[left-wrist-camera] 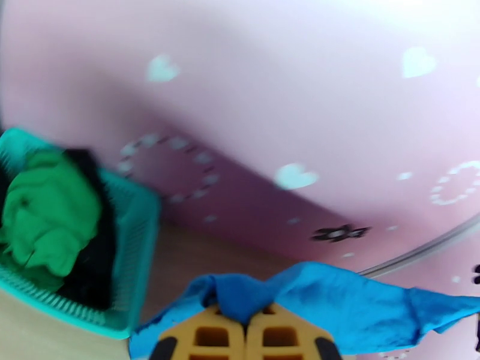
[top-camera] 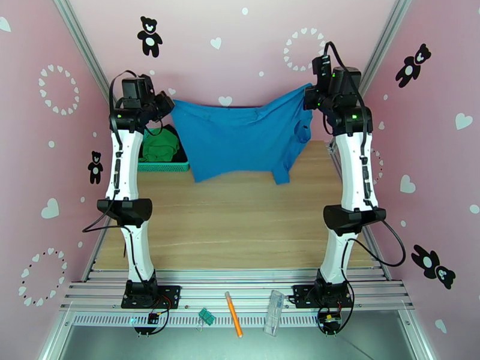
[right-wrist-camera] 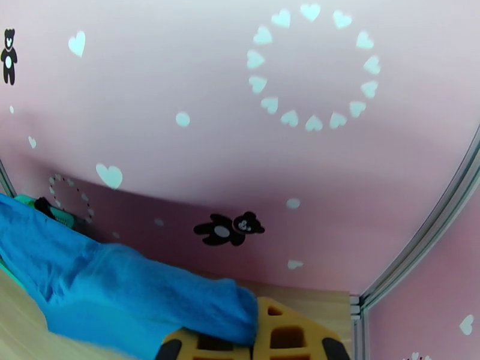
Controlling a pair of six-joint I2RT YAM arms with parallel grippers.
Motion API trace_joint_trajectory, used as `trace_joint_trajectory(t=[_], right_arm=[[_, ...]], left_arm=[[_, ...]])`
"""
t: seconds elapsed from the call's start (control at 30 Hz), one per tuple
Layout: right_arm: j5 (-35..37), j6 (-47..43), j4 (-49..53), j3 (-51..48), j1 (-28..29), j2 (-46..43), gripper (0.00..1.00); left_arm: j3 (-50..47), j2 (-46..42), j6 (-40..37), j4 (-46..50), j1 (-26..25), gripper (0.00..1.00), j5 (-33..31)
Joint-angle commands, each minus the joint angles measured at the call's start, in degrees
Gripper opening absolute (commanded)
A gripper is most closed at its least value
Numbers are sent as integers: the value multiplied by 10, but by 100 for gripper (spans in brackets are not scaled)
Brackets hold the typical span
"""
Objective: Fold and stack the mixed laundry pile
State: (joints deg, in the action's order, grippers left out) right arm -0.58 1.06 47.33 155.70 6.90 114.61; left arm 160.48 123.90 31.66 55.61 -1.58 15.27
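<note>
Closest to you, on the metal rail in front of the arm bases, lie an orange pen (top-camera: pixel 233 314) and a clear plastic piece (top-camera: pixel 275 307), well apart from the laundry. Beyond them the wooden bench (top-camera: pixel 240 223) lies almost bare up to its far part. There both arms reach up and hold the blue shirt (top-camera: pixel 246 139) between them, above the far end of the bench. Your left end effector (top-camera: pixel 165 106) has one upper corner: in the left wrist view its yellow fingers (left-wrist-camera: pixel 207 337) are pressed together with a fold of blue cloth bunched between their tips. Your right end effector (top-camera: pixel 309 97) has the opposite corner, and in the right wrist view the cloth drapes over one finger and is pinched into the narrow gap. The shirt is a medium blue, creased, and its top edge sags in the middle. Its body hangs down as a broad sheet, and a sleeve dangles lowest at the right. You cannot tell whether the hem touches the bench. Behind the shirt's lower left corner the teal mesh basket (top-camera: pixel 162 167) sits at the far left of the bench. It holds the crumpled green garment (left-wrist-camera: pixel 48 217) with the black garment (left-wrist-camera: pixel 96 265) tucked beside it. Past everything stands the pink wall (top-camera: pixel 240 25) with its hearts and bears.
</note>
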Motion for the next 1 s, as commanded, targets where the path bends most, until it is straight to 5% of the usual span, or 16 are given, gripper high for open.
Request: trace_joint_trajectory(t=[0.0,0.1,0.37,0.57,0.73,0.97], right_arm=[[4,-7,-25,-5,-1,-55,0],[-10,-7,7,-60,-1,-105,0],[-50,-5,-16,-418,16,-405,0],[-63,0,35,-526,18,-555,0],[-20,-8,51,-542,18,-549,0],[22,-18,-11,-539,18,-421,0]], left_arm=[[4,-40,4,-10,7,0,39],[-65,-92,-21,15,-6,0,43],[-366,-344,-58,18,-54,0,36],[-476,-485,-58,55,-57,0,21],[-492,-498,-48,59,-57,0,38],[-489,-399,-41,22,-57,0,38]])
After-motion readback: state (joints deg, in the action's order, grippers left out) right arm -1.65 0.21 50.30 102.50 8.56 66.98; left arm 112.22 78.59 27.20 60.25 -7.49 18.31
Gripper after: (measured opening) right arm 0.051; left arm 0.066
